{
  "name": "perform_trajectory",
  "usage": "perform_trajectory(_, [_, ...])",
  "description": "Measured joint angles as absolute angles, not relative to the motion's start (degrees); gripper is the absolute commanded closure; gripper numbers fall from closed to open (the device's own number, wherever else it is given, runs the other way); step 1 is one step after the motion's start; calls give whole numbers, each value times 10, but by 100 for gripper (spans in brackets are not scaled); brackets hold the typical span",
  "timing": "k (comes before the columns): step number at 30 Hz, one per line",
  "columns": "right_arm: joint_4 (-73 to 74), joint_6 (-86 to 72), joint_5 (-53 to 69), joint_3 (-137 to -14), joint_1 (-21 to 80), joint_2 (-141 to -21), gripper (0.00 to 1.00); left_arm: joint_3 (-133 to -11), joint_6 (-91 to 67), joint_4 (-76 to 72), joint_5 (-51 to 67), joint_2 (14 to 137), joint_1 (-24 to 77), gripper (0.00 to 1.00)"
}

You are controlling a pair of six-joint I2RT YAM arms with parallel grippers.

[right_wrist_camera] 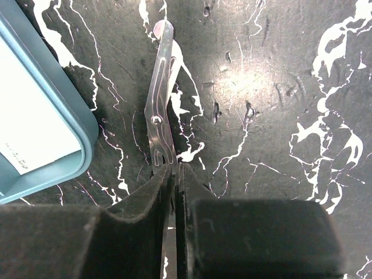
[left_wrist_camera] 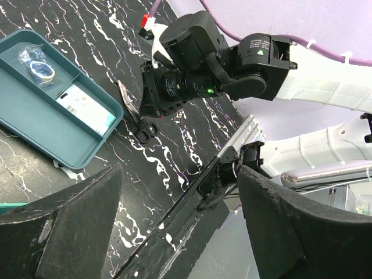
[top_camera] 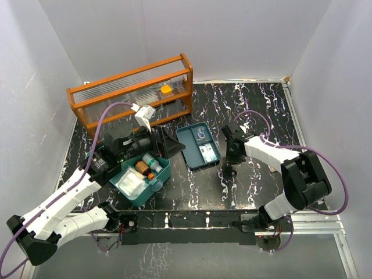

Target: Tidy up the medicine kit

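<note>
Fingers [right_wrist_camera: 133,215] of the right gripper [right_wrist_camera: 175,174] are pressed together on a pair of scissors [right_wrist_camera: 158,116], pinching the metal just behind the pivot; the blades lie closed and flat on the black marbled table [top_camera: 261,110], tips pointing away from the wrist. Just beside the blades, not touching them, sits the rounded corner of the teal tray insert [right_wrist_camera: 87,136], which holds a white card [right_wrist_camera: 29,116] in that compartment; the other compartment holds a small clear packet [top_camera: 201,136] with something blue inside. The tray lies on the table apart from its box, between the two arms. The left gripper [left_wrist_camera: 174,232] is spread wide with nothing between its dark fingers, and sits at the far edge of the medicine kit [top_camera: 165,170]. The kit box stands open at the near left of the table, and inside are a brown bottle [top_camera: 141,167], a white bottle with a green label [top_camera: 150,158] and a white wrapped pack [top_camera: 129,183]. An orange-brown wooden rack [top_camera: 133,93] with clear ribbed panels stands at the far left, well apart from the scissors
</note>
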State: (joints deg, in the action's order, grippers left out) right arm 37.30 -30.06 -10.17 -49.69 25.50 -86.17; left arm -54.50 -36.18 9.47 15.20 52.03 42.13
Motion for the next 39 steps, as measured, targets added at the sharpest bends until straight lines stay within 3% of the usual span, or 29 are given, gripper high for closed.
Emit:
perform_trajectory(5, [375,-310,-104,-488,255,-860,64,-544,-362,95,149,520,422,22])
perform_trajectory(10, [375,-311,-95,-479,257,-860,60,-543,-361,99,143,519,422,22])
perform_trajectory(19, [374,-301,-88,-481,270,-874,61,-542,-361,100,140,519,422,21])
perform_trajectory(27, [373,-301,-86,-481,272,-875,78,-542,-360,107,139,519,422,21])
perform_trajectory(39, [374,-313,-108,-481,274,-839,79,-542,-359,108,129,519,422,21])
